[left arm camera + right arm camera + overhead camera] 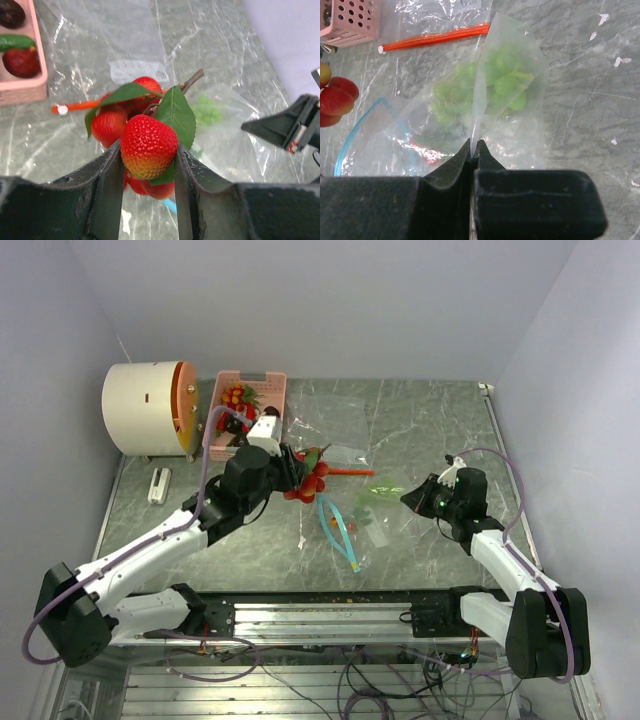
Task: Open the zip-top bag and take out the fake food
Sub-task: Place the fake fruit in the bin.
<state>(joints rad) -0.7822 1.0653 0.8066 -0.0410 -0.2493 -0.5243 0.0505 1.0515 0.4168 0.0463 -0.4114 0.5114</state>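
At centre of top view, L end effector [294,471] gripped a strawberry sprig [309,484], jaws part-open around it. Pink basket [262,376] lay just upper left, L arm nearer. R end effector [474,149], fully closed, pinched zip-top bag [530,132] w/ green grapes [502,82] inside.

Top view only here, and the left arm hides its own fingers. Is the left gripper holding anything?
Observer: Yes, the left wrist view shows the left gripper closed around a strawberry.
Operator: And the right?
Observer: The right gripper pinches a fold of the bag, jaws shut.
Operator: Anything inside?
Observer: Green fruit shows through the plastic, plus something red, too blurred to name.
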